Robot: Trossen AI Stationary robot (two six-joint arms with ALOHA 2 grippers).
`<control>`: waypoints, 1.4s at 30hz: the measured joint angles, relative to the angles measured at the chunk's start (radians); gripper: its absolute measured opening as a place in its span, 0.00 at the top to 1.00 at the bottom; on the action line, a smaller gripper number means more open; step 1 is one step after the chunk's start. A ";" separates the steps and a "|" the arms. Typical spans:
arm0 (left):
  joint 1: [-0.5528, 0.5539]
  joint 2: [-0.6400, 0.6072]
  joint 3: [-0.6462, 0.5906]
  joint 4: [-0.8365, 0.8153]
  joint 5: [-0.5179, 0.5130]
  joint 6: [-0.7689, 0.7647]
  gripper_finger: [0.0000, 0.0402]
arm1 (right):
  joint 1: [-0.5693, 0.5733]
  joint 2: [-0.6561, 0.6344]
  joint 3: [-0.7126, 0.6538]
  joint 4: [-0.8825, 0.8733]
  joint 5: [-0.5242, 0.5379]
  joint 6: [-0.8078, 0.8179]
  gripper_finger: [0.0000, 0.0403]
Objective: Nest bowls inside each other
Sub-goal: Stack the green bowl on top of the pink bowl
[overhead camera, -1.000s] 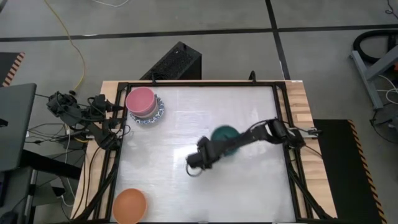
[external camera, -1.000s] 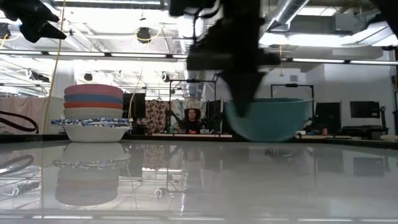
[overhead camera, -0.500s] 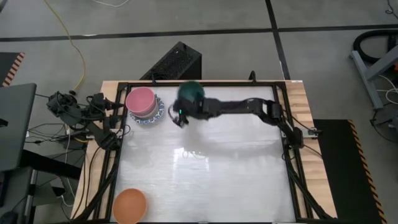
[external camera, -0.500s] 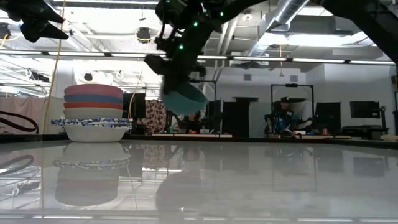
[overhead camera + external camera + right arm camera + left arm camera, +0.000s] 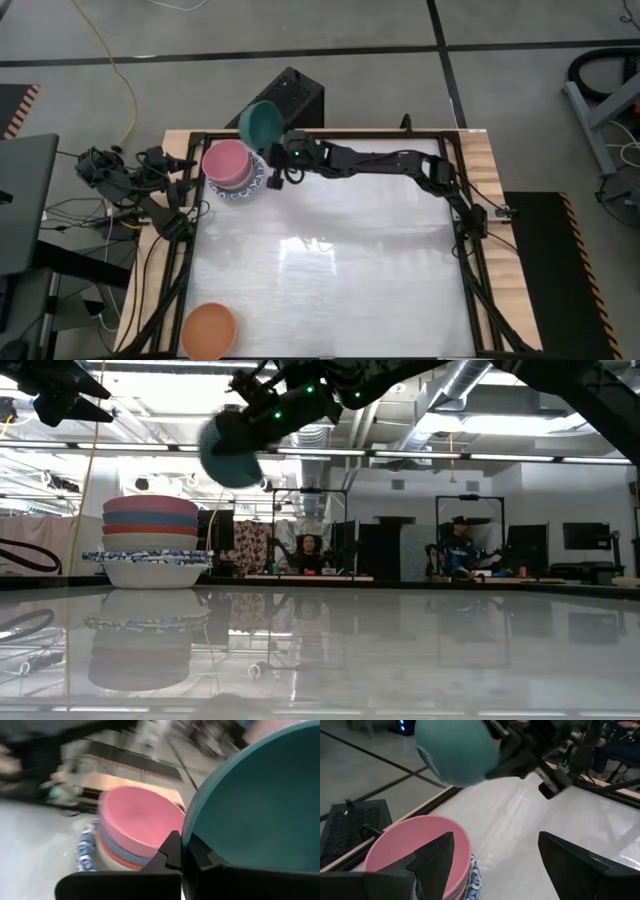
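Note:
A stack of bowls [image 5: 232, 168] with a pink one on top [image 5: 415, 845] stands at the table's far left, on a white bowl with a blue patterned rim [image 5: 150, 565]. My right gripper [image 5: 277, 142] is shut on a green bowl [image 5: 262, 122], held in the air just beyond the stack's far right side [image 5: 230, 448]. An orange bowl [image 5: 208, 330] sits alone at the near left corner. My left gripper [image 5: 495, 865] waits open at the table's left edge, just left of the stack, with nothing between its fingers. My right gripper pinches the green bowl's rim [image 5: 184, 837], one finger inside the bowl and one outside. The fingers come nearly level from the table's right side. The bowl is lifted clear and tipped onto its side, higher than the top of the stack, its underside [image 5: 455, 750] toward my left arm.
A black rail frame [image 5: 455, 190] runs round the table. A black box [image 5: 285, 100] stands just beyond the far edge, close to the held bowl. Cables and clamps [image 5: 120, 180] crowd the left edge. The white tabletop's middle and right [image 5: 340, 270] lie open.
My right gripper has swung from the table's middle toward the far left corner and upward, carrying the green bowl off the table to beside the stack. The wrist has turned, and the bowl has gone from upright to tipped on its side.

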 joint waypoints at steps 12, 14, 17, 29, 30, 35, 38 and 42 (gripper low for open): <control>0.000 0.000 0.000 0.003 -0.006 -0.008 0.31 | -0.022 0.001 0.000 0.050 -0.340 -0.338 0.98; 0.000 0.000 0.000 0.003 -0.017 -0.008 0.31 | -0.029 0.001 0.000 0.069 -0.359 -0.355 0.98; 0.000 0.000 0.000 0.003 -0.035 -0.008 0.31 | -0.042 0.005 0.000 0.123 -0.409 -0.353 0.98; 0.000 0.002 -0.001 0.003 -0.023 -0.043 0.31 | -0.073 0.291 0.424 -0.072 -0.346 -0.352 0.98; 0.000 0.002 -0.001 0.003 -0.022 -0.041 0.31 | -0.075 0.276 0.380 -0.003 -0.346 -0.365 0.98; 0.001 0.001 -0.001 -0.001 -0.022 -0.026 0.31 | -0.082 0.266 0.348 -0.012 -0.362 -0.344 0.98; 0.001 0.001 -0.001 -0.001 -0.024 -0.017 0.31 | -0.085 0.264 0.349 -0.011 -0.384 -0.341 0.98; 0.001 0.001 -0.001 -0.001 -0.024 -0.024 0.31 | -0.078 0.288 0.349 -0.012 -0.392 -0.329 0.98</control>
